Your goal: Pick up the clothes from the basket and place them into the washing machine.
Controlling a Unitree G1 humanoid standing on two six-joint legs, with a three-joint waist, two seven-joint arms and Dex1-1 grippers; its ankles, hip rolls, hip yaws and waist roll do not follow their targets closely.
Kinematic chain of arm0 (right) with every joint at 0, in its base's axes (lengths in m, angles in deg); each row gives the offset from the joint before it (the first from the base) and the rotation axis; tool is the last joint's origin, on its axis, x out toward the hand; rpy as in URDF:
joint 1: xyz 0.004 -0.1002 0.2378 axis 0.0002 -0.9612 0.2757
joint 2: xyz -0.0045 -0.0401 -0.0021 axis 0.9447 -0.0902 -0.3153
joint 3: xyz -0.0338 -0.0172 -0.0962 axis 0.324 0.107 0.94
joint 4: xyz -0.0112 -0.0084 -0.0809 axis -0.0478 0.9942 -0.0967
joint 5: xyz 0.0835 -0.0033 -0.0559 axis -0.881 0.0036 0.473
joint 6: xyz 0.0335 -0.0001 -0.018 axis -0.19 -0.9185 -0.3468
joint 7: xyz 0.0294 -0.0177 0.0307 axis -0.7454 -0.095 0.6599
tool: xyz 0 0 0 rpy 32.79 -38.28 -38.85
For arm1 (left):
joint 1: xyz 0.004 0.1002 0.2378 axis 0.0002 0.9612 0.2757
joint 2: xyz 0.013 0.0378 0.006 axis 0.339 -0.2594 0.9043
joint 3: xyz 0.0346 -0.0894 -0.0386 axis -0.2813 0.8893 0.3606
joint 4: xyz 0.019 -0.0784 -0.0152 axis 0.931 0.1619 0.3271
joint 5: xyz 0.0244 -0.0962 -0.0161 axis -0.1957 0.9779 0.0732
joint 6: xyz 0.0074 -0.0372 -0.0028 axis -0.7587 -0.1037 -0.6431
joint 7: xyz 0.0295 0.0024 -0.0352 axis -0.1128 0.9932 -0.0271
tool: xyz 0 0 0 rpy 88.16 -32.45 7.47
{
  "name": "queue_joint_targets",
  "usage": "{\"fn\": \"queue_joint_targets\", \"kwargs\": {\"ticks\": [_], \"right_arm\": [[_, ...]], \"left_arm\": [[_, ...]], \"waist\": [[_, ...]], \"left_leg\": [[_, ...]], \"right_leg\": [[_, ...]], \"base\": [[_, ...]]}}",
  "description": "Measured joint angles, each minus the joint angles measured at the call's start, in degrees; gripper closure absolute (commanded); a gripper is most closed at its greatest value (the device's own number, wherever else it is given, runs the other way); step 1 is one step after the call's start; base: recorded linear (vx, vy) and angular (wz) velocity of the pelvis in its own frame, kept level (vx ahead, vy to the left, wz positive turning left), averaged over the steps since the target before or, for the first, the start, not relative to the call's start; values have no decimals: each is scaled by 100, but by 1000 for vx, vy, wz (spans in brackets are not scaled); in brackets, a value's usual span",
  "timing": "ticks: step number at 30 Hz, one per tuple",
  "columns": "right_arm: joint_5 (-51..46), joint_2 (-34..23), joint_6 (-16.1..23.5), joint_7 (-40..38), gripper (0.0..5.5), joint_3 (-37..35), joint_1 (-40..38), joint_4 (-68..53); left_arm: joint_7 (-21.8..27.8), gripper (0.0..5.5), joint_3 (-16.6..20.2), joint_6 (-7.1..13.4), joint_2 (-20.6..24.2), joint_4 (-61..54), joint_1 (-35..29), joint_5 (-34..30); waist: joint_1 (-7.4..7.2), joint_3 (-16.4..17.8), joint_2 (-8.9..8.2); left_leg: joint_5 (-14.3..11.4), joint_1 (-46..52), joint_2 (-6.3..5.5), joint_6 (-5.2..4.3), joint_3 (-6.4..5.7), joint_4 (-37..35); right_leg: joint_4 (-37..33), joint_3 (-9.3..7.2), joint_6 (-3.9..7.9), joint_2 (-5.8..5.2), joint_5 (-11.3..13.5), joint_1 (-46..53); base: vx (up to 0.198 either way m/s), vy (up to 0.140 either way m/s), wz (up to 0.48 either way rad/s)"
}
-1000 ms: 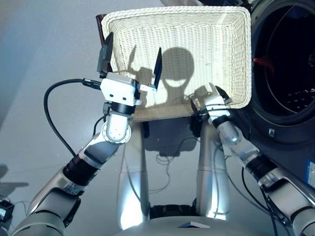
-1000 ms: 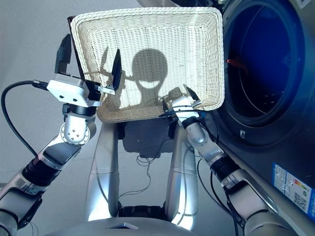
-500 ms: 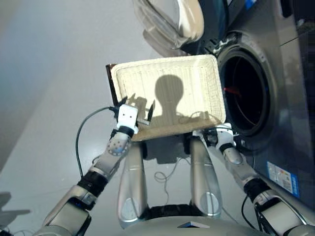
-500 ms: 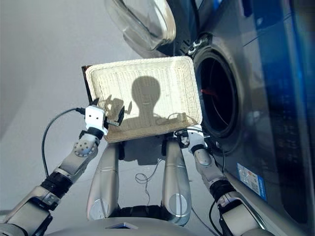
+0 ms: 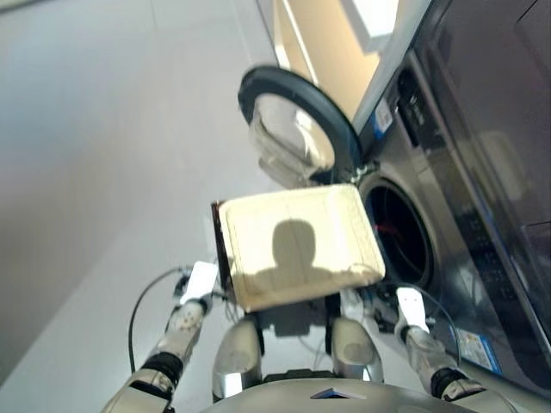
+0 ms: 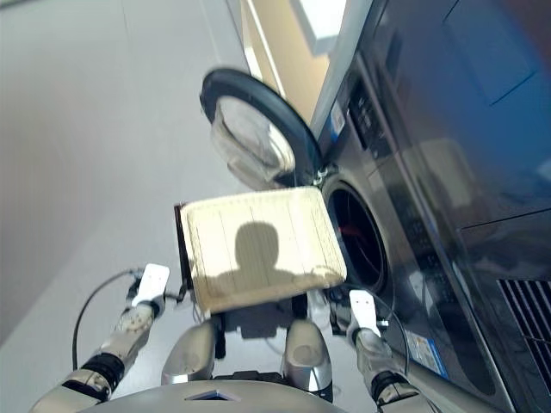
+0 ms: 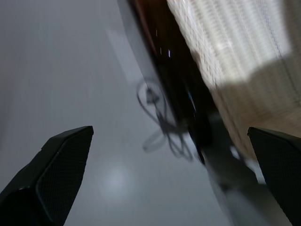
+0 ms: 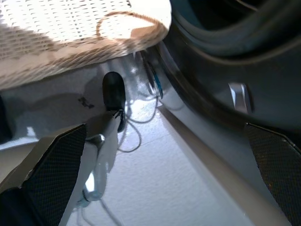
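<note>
basket [image 5: 297, 237]: your landmark, nothing in it
washer [image 5: 398, 232]: right beside it, door [image 5: 297, 129] open
left gripper [image 7: 169, 179]: fingers spread wide, beside basket
right gripper [image 8: 160, 174]: same

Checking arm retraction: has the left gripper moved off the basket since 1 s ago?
Yes. The left gripper was up over the basket near its left rim; now it sits lower, beside the basket's dark left edge, fingers open and empty.
</note>
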Motion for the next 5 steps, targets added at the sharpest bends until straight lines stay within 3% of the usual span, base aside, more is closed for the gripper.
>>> {"fn": "queue_joint_targets", "kwargs": {"ticks": [5], "right_arm": [[-413, 94, -110, 152, 0, -404, -273, 161]], "left_arm": [[161, 0, 402, -74, -196, 334, 364, 158]], "waist": [[-17, -408, -28]], "left_leg": [[-34, 198, 26, 3, 11, -43]], "right_leg": [[-3, 3, -14, 24, -25, 187]], "base": [[113, 2, -47]]}}
